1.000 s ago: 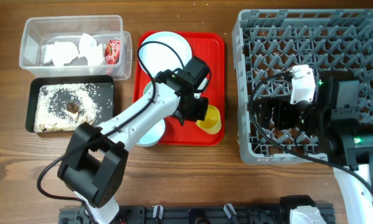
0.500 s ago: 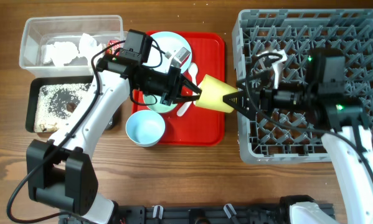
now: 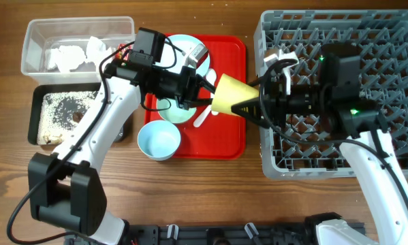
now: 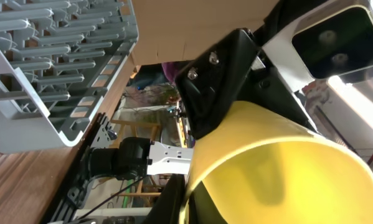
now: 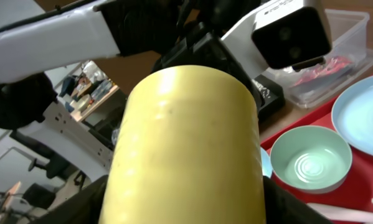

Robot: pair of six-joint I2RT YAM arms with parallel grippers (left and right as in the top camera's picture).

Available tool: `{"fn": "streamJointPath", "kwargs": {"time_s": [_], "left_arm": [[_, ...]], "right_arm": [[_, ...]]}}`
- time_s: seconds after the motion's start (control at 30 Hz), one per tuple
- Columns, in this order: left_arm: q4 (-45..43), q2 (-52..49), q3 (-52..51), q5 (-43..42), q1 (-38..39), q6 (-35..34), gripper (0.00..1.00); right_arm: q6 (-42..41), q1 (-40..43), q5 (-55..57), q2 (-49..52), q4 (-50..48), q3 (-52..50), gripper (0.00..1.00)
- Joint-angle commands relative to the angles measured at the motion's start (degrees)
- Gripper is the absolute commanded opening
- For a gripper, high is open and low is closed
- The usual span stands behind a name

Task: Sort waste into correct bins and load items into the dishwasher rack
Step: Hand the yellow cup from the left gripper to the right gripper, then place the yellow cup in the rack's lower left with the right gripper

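Note:
The small yellow cup (image 3: 229,95) is held sideways in the air over the red tray's right edge, between both grippers. My left gripper (image 3: 208,92) grips its rim, seen close in the left wrist view (image 4: 186,193) with the cup's mouth (image 4: 286,168) toward the camera. My right gripper (image 3: 253,105) closes on the cup's body (image 5: 186,143), a finger on each side. The grey dishwasher rack (image 3: 394,41) stands at the right. The light blue plate (image 3: 180,42), pale green bowl (image 3: 171,112) and a white utensil (image 3: 205,117) lie on the tray. The light blue bowl (image 3: 159,141) sits at its front left corner.
The red serving tray (image 3: 231,143) is in the middle. The clear tub (image 3: 40,30) at back left holds white napkins (image 3: 71,56) and the red-and-white wrapper (image 3: 125,51). The black tray (image 3: 37,109) below it holds rice-like crumbs and brown scraps (image 3: 74,112).
A second ago the left gripper was at the cup on the tray; it lifted the cup, and the right gripper came over from the rack. In the last half second both shifted slightly up-left.

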State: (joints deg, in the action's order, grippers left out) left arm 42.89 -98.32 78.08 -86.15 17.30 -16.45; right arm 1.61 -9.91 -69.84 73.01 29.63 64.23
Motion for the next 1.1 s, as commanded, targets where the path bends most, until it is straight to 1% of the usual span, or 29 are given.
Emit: {"fn": "streamJointPath", "kwargs": {"time_s": [0.0, 0.03, 0.1, 0.13, 0.17, 0.2, 0.23, 0.33, 0.4, 0.47, 0.5, 0.57, 0.67, 0.73, 0.8, 0.87, 1.0, 1.07], "left_arm": [[-0.31, 0.94, 0.35, 0.07, 0.37, -0.70, 0.10], [-0.31, 0.94, 0.35, 0.07, 0.37, -0.70, 0.17], [-1.70, 0.94, 0.35, 0.07, -0.59, -0.72, 0.38], [-3.65, 0.94, 0.35, 0.28, -1.92, -0.72, 0.44], [-5.60, 0.94, 0.35, 1.51, -3.58, -0.72, 0.47], [-6.64, 0.94, 0.35, 4.07, -4.94, -0.72, 0.48], [-6.99, 0.94, 0.35, 8.96, -6.21, -0.72, 0.49], [-6.71, 0.94, 0.35, 26.34, -6.69, -0.74, 0.50], [-6.69, 0.94, 0.35, 36.46, -3.80, -1.05, 0.51], [-6.67, 0.94, 0.35, 44.70, -0.61, -3.80, 0.54], [-6.69, 0.94, 0.35, 48.87, 1.42, -4.00, 0.54], [-6.47, 0.94, 0.35, 56.11, 5.42, -4.00, 0.56], [-4.50, 0.94, 0.35, 65.55, 8.79, -3.98, 0.59], [-3.52, 0.94, 0.35, 68.39, 9.25, -3.96, 0.59], [-2.80, 0.94, 0.35, 70.71, 9.22, -3.96, 0.59], [-2.78, 0.94, 0.35, 72.19, 9.22, -3.96, 0.59], [-2.80, 0.94, 0.35, 73.20, 9.22, -3.96, 0.60], [-2.80, 0.94, 0.35, 73.66, 9.22, -3.93, 0.61]], "right_arm": [[-4.09, -1.92, -0.46, 0.28, -2.67, 0.92, 0.52], [-4.66, -1.84, -0.24, 0.28, -2.89, 0.92, 0.50], [-6.64, -0.13, 3.89, -0.17, -2.21, 0.92, 0.49], [-7.74, 1.46, 7.39, -0.96, -1.25, 0.92, 0.50], [-7.85, 3.96, 11.93, -2.49, 0.83, 0.92, 0.50], [-7.85, 6.40, 15.52, -4.07, 3.02, 0.94, 0.50], [-7.82, 8.57, 18.21, -5.46, 4.94, 0.98, 0.51], [-7.85, 13.42, 26.71, -10.82, 12.90, 1.20, 0.51], [-8.24, 13.51, 33.92, -14.16, 21.51, 2.51, 0.51], [-8.96, 13.53, 40.50, -15.47, 29.70, 4.63, 0.51], [-9.35, 13.53, 44.70, -15.52, 35.47, 6.73, 0.50], [-10.99, 13.51, 51.60, -14.69, 43.74, 10.29, 0.50], [-12.52, 13.51, 56.98, -11.74, 52.28, 11.93, 0.50], [-12.17, 13.18, 57.72, -8.07, 54.90, 11.91, 0.50], [-12.55, 11.10, 61.59, -3.23, 56.52, 11.89, 0.50], [-15.17, 8.90, 65.88, 1.16, 57.16, 11.89, 0.51], [-15.28, 5.73, 65.99, 7.06, 57.05, 11.72, 0.52], [-15.37, 4.46, 65.96, 9.70, 55.47, 10.05, 0.52]]}}
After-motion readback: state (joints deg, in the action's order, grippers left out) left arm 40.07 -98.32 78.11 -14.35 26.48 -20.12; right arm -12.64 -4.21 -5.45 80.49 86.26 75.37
